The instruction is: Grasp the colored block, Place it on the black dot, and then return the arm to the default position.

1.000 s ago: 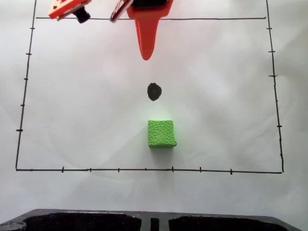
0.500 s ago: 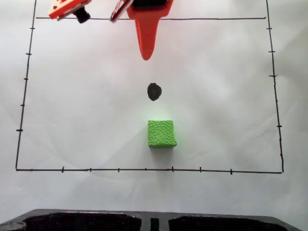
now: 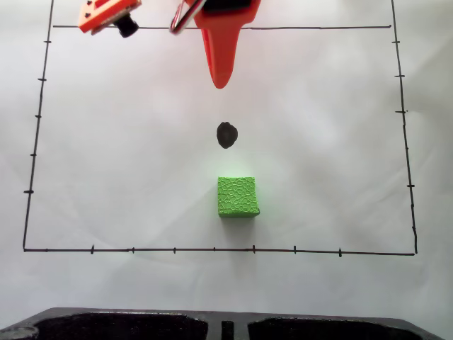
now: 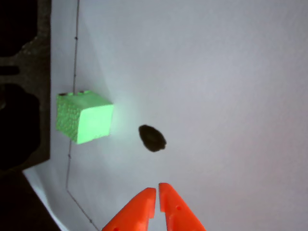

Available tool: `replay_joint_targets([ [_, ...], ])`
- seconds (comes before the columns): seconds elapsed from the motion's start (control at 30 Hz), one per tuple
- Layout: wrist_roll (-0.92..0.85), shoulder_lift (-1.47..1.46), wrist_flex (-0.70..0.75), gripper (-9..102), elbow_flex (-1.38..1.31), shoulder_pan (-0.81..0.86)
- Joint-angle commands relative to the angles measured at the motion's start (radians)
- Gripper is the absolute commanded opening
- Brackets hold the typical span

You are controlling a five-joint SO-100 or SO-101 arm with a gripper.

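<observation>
Right now I see the orange gripper (image 4: 157,192) with its two pointed fingers nearly touching, holding nothing, hanging at the far edge of the fixed view. On the white sheet (image 3: 325,156), the green cube (image 3: 238,196) sits just near of the black dot (image 3: 226,134), apart from it.
</observation>
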Motion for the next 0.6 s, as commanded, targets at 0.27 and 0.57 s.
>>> replay_joint_targets([
  [0.27, 0.000, -0.126, -0.025, 0, -0.107, 0.018],
  [0.57, 0.170, -0.551, -0.023, 0, -0.434, 0.040],
])
